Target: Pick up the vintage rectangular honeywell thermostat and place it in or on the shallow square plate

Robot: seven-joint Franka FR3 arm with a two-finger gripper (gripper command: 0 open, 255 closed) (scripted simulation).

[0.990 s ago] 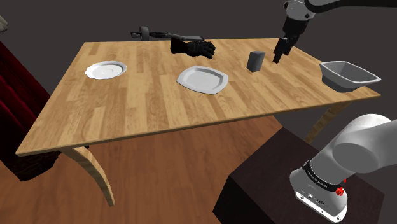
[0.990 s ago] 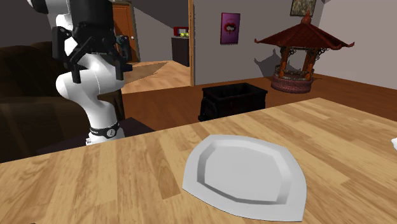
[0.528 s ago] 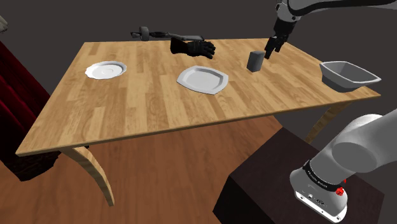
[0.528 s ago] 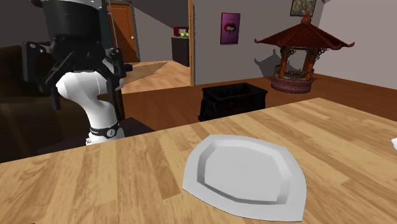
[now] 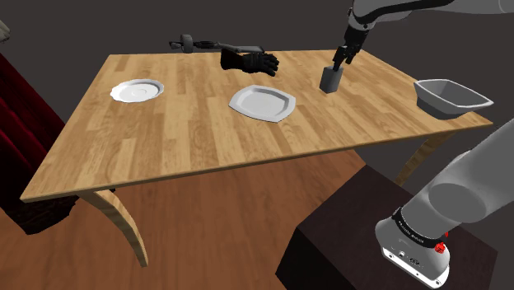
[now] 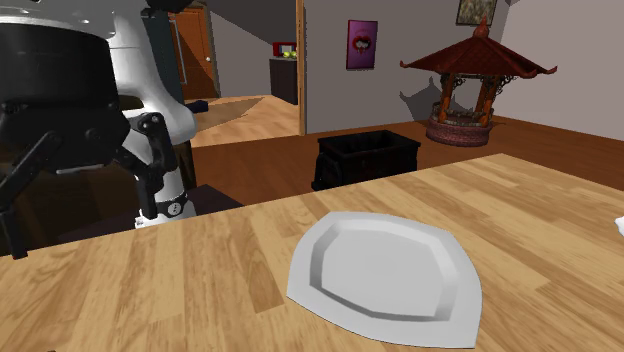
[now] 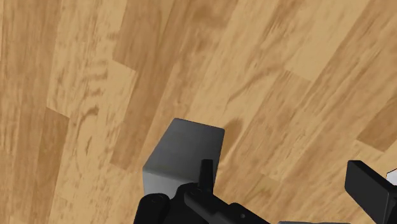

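Observation:
The thermostat is a plain grey upright block on the wooden table, toward the shoulder view's right. My gripper hangs open just above its top. In the wrist view the grey block lies beside and partly under one black finger; it is not between the two fingers, and the gripper touches nothing. The shallow square plate is pale grey and sits mid-table, left of the thermostat in the shoulder view. In the second exterior view the plate is in front and the open gripper looms at the left.
A round white plate sits at the table's left in the shoulder view, a black glove at the far edge, and a grey bowl at the right corner. On the floor beyond stand a black crate and a model well.
My gripper has moved toward the shoulder view's left and come in above the thermostat, growing larger in the second exterior view. Its fingers have stayed open. Nothing on the table has moved.

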